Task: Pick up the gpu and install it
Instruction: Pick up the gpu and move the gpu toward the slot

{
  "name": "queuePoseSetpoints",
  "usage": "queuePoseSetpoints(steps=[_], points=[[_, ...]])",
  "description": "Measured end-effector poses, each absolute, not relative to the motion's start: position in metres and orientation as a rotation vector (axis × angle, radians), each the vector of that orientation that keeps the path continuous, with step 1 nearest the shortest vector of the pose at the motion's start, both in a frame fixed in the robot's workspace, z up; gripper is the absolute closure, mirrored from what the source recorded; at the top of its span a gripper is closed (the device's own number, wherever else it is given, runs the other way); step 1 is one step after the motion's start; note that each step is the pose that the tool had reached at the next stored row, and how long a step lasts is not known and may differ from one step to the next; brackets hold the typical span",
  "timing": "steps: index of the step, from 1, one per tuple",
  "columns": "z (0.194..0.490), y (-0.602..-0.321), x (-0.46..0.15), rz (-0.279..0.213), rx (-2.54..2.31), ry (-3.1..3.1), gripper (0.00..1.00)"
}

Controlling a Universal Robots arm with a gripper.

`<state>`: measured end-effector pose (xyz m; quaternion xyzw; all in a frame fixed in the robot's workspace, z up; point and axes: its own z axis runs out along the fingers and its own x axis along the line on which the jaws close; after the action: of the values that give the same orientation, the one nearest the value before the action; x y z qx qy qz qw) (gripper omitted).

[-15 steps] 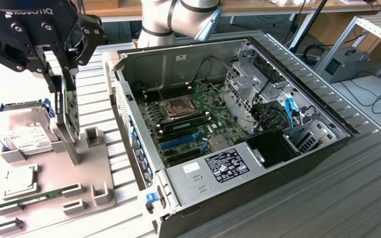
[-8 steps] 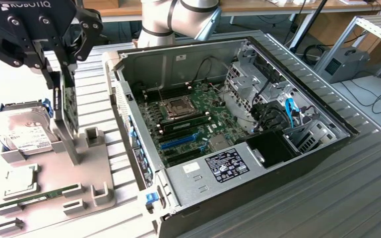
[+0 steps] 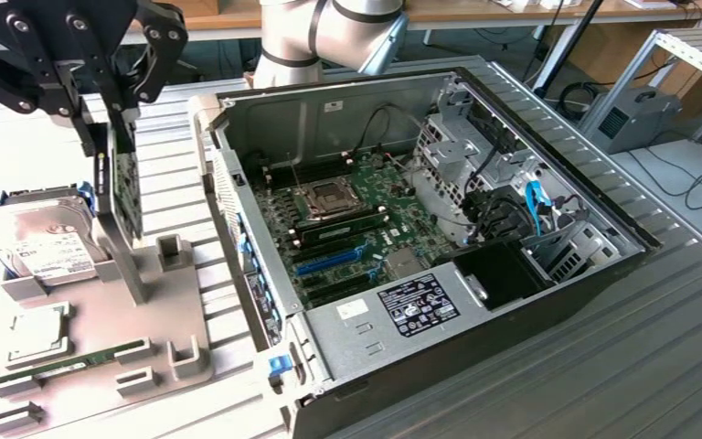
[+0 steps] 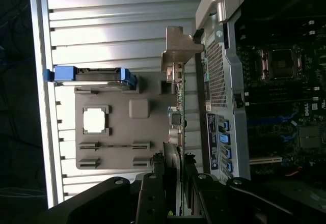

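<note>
At the exterior view's left, a hard drive (image 3: 37,240) stands on edge at the far end of a grey holder (image 3: 186,315). Nearer on the holder lie a CPU (image 3: 37,331) and a thin RAM stick (image 3: 58,368).

Just right of the drive, the black gripper (image 3: 107,142) hangs over the holder with its fingers pointing down. They are closed partway, one on each face of the gpu (image 3: 123,197), and they clamp it near its top edge. The card stands upright and edge-on above a grey post of the holder. I cannot tell whether its lower edge is clear of the holder.

From the wrist, the gripper (image 4: 174,165) has the gpu (image 4: 179,96) pinched between its fingers. The card's metal bracket is at the end away from them, and the holder (image 4: 117,152) is beside the card.

To the exterior view's right, the open PC case (image 3: 595,265) lies on its side on the slatted table (image 3: 656,366), with its motherboard (image 3: 364,215) facing up. The gpu is well apart from the board, outside the case's left wall.
</note>
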<state>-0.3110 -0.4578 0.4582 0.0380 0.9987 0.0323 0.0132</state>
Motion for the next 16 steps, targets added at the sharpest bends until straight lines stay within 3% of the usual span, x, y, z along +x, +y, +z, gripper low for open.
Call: queuePoseSetpoints(steps=[16], points=[[0.475,-0.458,-0.311,0.100,0.118,3.111,0.74]])
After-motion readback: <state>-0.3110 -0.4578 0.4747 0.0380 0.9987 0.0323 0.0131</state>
